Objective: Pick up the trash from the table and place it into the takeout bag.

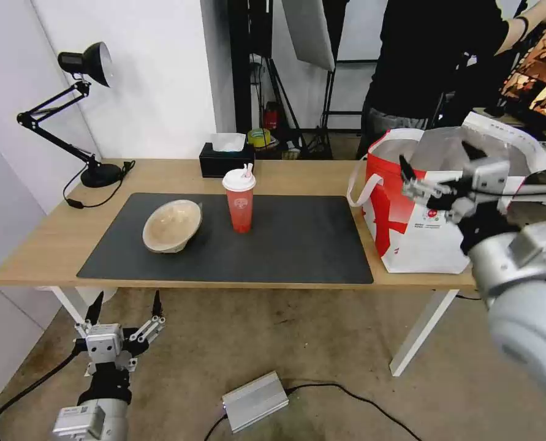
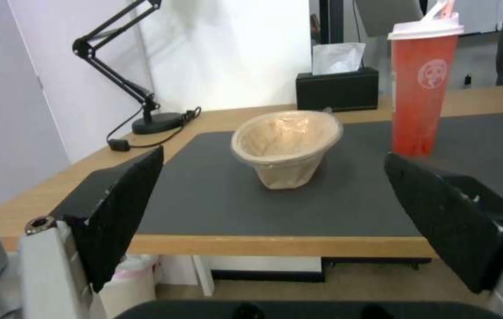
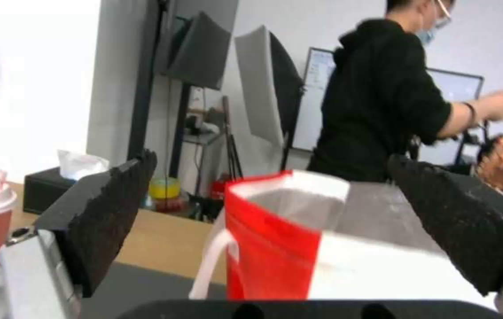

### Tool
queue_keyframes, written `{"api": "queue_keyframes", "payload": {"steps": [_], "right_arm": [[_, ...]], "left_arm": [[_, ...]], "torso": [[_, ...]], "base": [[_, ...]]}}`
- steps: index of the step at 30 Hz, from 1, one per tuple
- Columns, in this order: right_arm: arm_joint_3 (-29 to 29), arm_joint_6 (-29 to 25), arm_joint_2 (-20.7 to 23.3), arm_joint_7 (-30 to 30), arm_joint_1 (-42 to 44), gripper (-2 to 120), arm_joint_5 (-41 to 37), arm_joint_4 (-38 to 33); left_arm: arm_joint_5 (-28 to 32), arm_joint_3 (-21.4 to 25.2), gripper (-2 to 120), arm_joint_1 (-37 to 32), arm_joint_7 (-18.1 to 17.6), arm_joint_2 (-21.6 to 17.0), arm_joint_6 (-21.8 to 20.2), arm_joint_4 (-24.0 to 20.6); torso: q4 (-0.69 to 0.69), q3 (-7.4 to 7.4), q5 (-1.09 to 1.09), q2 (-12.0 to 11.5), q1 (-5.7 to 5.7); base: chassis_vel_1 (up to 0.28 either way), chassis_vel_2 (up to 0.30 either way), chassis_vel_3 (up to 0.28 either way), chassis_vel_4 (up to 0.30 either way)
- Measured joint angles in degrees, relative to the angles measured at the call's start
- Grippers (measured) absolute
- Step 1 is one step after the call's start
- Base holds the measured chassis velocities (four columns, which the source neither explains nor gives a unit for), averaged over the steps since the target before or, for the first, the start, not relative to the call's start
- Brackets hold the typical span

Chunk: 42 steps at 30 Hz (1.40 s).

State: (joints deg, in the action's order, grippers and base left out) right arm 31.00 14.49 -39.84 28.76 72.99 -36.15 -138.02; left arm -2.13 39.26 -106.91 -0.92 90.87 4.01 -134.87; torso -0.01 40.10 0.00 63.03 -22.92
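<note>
Head view: beige pulp bowl [image 1: 172, 225] tilted on the dark grey mat [image 1: 297, 245] of the light-wood table [image 1: 40, 245]; red drink cup with white lid [image 1: 239, 201] upright beside it. White takeout bag with red side panel [image 1: 420, 226] at the table's right end. Right gripper [image 1: 435, 168] above the bag, fingers spread, empty. Left gripper [image 1: 125, 306] below the table edge, fingers apart.

Left wrist view: black pads [image 2: 124, 212] wide apart, bowl [image 2: 286, 146] between them, farther off.

Right wrist view: bag [image 3: 298, 239] ahead, foil-lined mouth open.

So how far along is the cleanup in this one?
Two pieces remain on the table: the beige pulp bowl and the red drink cup, both on the mat. The right gripper hangs open and empty beside the takeout bag; what the bag holds can't be seen. The left gripper waits open below the table edge.
</note>
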Motion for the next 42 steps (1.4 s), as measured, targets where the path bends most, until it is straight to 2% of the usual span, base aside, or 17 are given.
{"api": "queue_keyframes", "payload": {"steps": [11, 17, 29, 35, 42], "right_arm": [[-0.17, -4.24, -8.59, -0.04, 10.06, 100, 10.89, -0.59], [-1.27, -6.24, -11.26, -0.15, 12.41, 100, 14.85, 0.33], [-3.56, -9.19, -14.52, -0.12, 15.58, 100, 18.78, 3.27], [-7.28, -12.25, -15.05, -2.17, 15.31, 100, 17.87, 8.22], [-11.51, -14.10, -16.50, -2.38, 15.94, 100, 19.66, 10.78]], "left_arm": [[-0.40, -0.44, 100, 0.15, -0.02, 0.01, 0.15, 0.39], [-0.41, -0.52, 100, 0.27, -0.01, -0.16, 0.16, 0.73], [-0.40, -0.76, 100, 0.42, -0.01, -0.43, 0.23, 1.18], [-0.39, -0.87, 100, 0.43, -0.01, -0.40, 0.23, 1.18], [-0.38, -0.78, 100, 0.37, 0.00, -0.31, 0.31, 1.39]], "torso": [[0.00, 0.00, -0.01, 0.00, 0.00], [0.01, 0.00, -0.01, 0.00, 0.00], [0.00, 0.00, -0.01, 0.00, 0.00], [0.01, 0.00, 0.00, 0.00, -0.01], [0.01, 0.00, -0.01, 0.00, 0.00]], "base": [[0.000, 0.000, 0.000, 0.000], [0.000, 0.000, 0.000, 0.000], [0.000, 0.000, 0.000, 0.000], [0.000, 0.000, 0.000, 0.000], [0.000, 0.000, 0.000, 0.000]]}}
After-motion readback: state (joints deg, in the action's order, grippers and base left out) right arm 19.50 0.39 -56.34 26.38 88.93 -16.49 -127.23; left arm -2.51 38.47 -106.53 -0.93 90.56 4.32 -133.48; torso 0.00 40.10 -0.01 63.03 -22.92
